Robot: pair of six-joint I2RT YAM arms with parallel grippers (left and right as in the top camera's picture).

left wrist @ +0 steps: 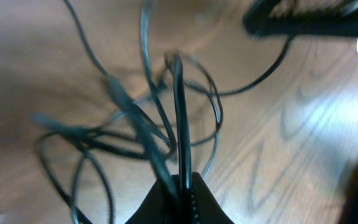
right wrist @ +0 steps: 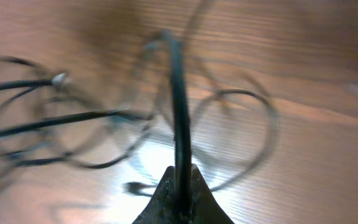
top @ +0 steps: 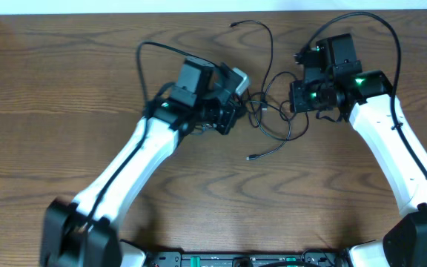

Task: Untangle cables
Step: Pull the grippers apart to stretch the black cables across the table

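The left gripper (left wrist: pixel 183 186) is pinched tight on one black cord of the cables (top: pixel 270 113); the right gripper (right wrist: pixel 180 186) likewise clamps a strand. The tangle lies between them, near the far edge of the table (top: pixel 65 89), with broad wood in front.

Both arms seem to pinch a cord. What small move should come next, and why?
The left fingers and right fingers each pinch a cord, and the cables lie looped over one another between them. I would probably ease the fingers apart, so a gentle pull opens the loops.
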